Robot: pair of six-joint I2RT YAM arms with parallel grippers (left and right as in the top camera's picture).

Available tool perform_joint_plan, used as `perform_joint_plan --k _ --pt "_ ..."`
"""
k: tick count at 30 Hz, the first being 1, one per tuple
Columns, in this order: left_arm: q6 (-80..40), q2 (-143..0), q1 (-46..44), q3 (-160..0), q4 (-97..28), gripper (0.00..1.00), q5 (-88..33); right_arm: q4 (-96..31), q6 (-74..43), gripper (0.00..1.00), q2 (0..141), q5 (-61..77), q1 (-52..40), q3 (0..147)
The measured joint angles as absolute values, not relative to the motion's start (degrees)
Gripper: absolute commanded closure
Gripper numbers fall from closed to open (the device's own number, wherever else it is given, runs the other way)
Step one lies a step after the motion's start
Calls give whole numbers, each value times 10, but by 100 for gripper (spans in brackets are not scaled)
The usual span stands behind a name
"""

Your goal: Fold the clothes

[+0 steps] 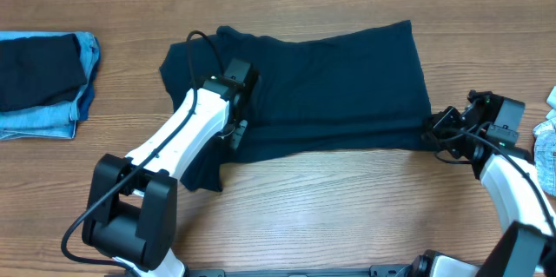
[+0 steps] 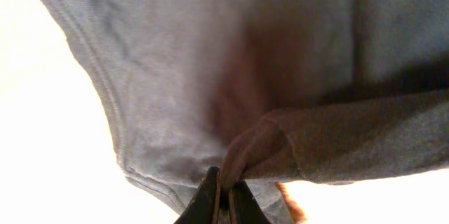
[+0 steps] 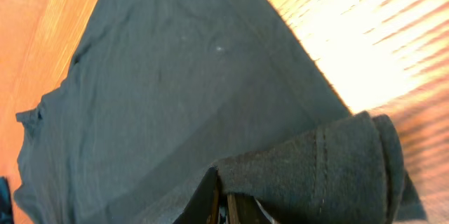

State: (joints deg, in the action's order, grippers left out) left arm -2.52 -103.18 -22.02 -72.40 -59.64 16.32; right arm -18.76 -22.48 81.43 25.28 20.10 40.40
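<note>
A dark navy T-shirt [image 1: 330,77] lies spread across the middle of the wooden table, its front edge folded over. My left gripper [image 1: 236,131] is shut on a fold of the shirt near its left sleeve; in the left wrist view the cloth [image 2: 280,76] is pinched between the jaws [image 2: 223,194]. My right gripper [image 1: 437,129] is shut on the shirt's front right corner; in the right wrist view the hem [image 3: 330,161] is bunched at the jaws [image 3: 223,203].
A stack of folded clothes, a dark piece on blue denim [image 1: 43,82], lies at the far left. A light patterned cloth [image 1: 547,138] shows at the right edge. The front of the table is bare wood [image 1: 347,216].
</note>
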Motion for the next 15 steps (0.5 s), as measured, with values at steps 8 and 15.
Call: perform_joint_plan --k 8,15 --pt "-6 -1032 -201 -724 -582 96 174 -136 -225 94 858 268 197 404" --pt "8 -1032 -201 -724 -560 73 174 -84 -225 44 859 288 197 404"
